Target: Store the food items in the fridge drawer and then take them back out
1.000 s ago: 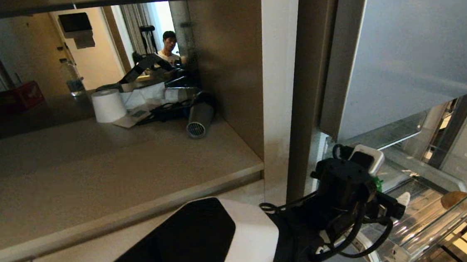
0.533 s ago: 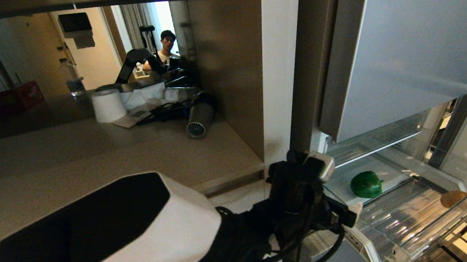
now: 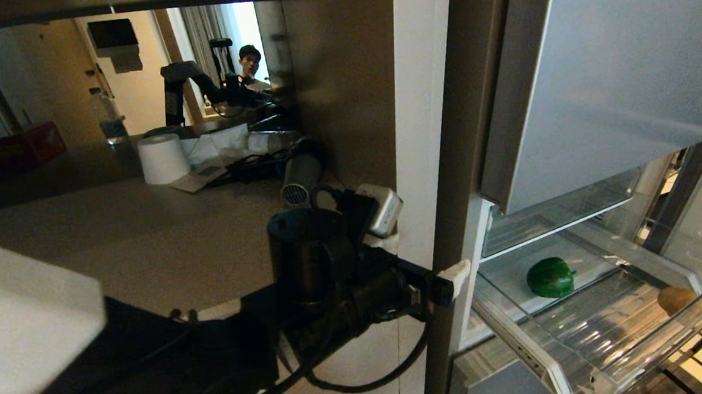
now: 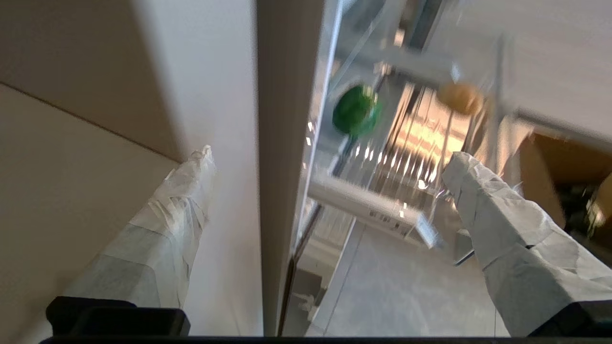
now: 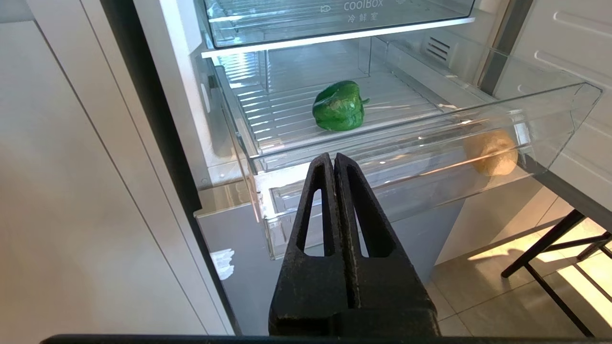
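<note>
Left gripper (image 4: 330, 157) empty, fingers spread wide, beside fridge edge outside the drawer (image 3: 637, 331), green pepper (image 3: 549, 277) on drawer floor toward the back, potato (image 3: 674, 300) against its front wall, right gripper (image 5: 333, 165) closed, empty, pointing at drawer front.

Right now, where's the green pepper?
In the head view, lower right: the green pepper lies inside the pulled-out fridge drawer, left of the potato.

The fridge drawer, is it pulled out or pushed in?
Pulled out: the fridge drawer juts past the fridge front, holding the green pepper and potato.
</note>
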Controlling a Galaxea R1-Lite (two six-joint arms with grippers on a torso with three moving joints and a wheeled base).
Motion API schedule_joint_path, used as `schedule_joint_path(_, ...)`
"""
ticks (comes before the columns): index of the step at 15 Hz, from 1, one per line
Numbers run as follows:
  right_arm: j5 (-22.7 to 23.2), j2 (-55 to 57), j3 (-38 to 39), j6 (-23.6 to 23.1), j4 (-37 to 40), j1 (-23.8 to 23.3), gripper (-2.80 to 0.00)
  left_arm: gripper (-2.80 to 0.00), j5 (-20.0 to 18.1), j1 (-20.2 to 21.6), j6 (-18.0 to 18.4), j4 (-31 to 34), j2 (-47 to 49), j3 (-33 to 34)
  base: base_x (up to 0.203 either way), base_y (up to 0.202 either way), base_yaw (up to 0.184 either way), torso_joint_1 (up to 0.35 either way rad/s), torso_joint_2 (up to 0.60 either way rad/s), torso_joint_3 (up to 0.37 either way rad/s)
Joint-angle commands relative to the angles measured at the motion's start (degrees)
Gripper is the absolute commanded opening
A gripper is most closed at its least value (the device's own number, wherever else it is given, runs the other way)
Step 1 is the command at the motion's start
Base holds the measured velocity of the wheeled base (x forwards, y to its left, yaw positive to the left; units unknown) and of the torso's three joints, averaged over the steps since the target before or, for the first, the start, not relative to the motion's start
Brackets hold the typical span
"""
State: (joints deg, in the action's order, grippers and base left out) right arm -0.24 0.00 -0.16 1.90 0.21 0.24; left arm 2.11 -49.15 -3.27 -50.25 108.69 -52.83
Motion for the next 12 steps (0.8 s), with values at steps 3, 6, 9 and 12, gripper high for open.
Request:
schedule_joint_path(3,0.0,0.0,0.0,0.0,0.0,0.0,-2.80,-2.80,0.4,1.7,0.0,0.2,-15.9,6.4,0.000,0.000,0.000,0.000,0.00,0.000)
schedule_joint_path(6,0.0,0.1,0.0,0.0,0.0,0.0,-2.80,-2.80,0.4,4.4,0.1,3.0,-26.9,10.3,0.000,0.000,0.000,0.000,0.00,0.000)
schedule_joint_path(9,0.0,0.1,0.0,0.0,0.0,0.0,-2.80,-2.80,3.4,8.6,0.1,9.4,-38.7,14.7,0.000,0.000,0.000,0.000,0.00,0.000)
schedule_joint_path(12,0.0,0.1,0.0,-0.1,0.1,0.0,-2.80,-2.80,12.9,15.7,0.3,16.9,-49.1,19.3,0.000,0.000,0.000,0.000,0.00,0.000)
